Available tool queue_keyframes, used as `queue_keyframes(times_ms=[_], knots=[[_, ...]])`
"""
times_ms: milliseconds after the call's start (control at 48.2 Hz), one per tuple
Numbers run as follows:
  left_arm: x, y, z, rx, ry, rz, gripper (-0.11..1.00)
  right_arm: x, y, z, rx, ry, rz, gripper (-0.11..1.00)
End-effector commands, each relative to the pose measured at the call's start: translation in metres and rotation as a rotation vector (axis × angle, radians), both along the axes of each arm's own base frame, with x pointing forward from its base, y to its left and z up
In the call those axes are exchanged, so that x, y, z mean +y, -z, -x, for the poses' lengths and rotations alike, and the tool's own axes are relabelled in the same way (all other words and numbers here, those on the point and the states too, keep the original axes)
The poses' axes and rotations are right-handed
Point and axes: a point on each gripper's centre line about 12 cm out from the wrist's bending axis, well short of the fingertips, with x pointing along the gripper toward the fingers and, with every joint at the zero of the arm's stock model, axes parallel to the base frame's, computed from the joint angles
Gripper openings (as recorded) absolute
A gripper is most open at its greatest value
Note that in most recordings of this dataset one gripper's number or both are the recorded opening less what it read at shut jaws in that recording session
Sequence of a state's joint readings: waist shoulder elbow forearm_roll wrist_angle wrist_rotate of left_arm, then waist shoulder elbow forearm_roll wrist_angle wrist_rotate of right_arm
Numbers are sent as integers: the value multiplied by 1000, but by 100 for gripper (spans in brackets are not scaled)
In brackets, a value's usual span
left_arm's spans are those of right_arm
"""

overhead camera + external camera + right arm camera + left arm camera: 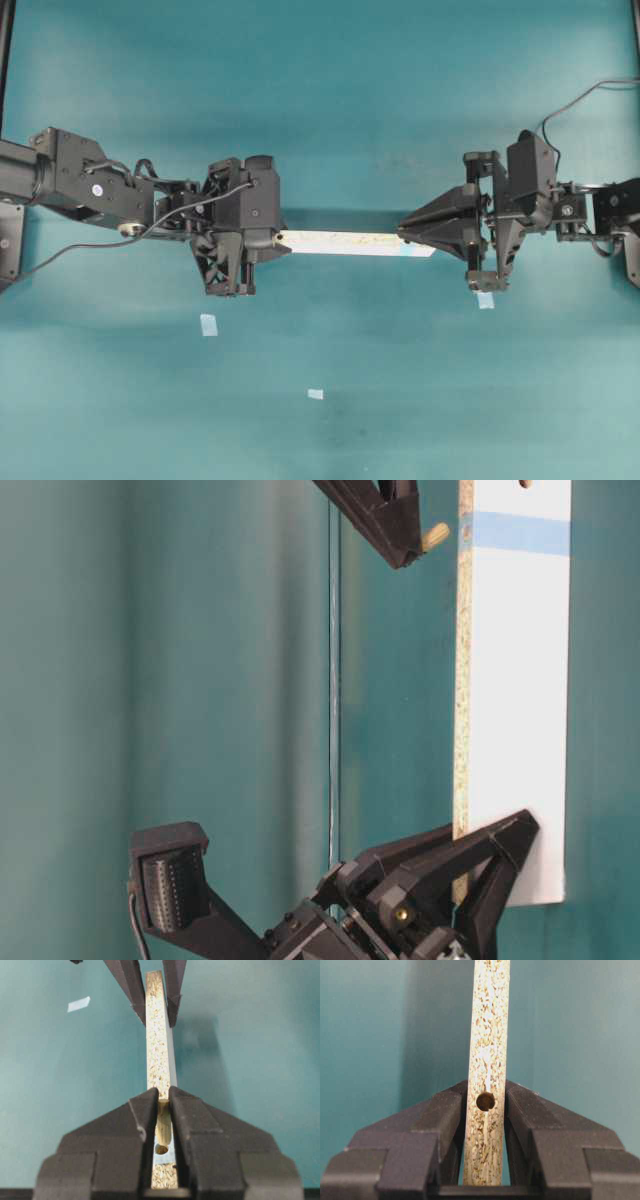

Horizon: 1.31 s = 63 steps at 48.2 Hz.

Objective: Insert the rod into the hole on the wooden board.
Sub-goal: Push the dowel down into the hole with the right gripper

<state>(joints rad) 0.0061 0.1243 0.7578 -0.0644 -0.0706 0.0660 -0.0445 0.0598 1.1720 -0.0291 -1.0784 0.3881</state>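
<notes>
The wooden board [350,243] stands on the table, narrow speckled edge up, level between both arms. My left gripper [278,243] is shut on its plain end, the jaws pressing both wide faces beside that end's hole [485,1101]. My right gripper [163,1092] is shut on the rod [163,1125], a short cream peg. The rod's tip sits just over the hole [161,1149] in the light-blue mark [166,1156]. From table level a small gap shows between the rod [435,535] and the board's edge [461,680].
Three small light-blue tape squares lie on the teal table: one [208,324] below the left arm, one [315,394] nearer the front, one [485,299] under the right arm. Cables trail off both arms.
</notes>
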Motion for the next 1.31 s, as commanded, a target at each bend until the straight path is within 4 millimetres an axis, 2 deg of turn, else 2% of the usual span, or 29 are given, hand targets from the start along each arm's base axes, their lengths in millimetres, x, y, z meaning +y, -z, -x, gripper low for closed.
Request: queue_keyframes(times_ms=[0,498,1287], knots=[[1,-6,-2,-15,-4,2,32,1,-5,-3,-26,-2,2,11],[1,-6,-2,-15,-4,2,32,4,2,-11,-8,-14,3,11],[1,-7,-2,-17,-5,3,32,4,8,-3,21,-14,2,11]])
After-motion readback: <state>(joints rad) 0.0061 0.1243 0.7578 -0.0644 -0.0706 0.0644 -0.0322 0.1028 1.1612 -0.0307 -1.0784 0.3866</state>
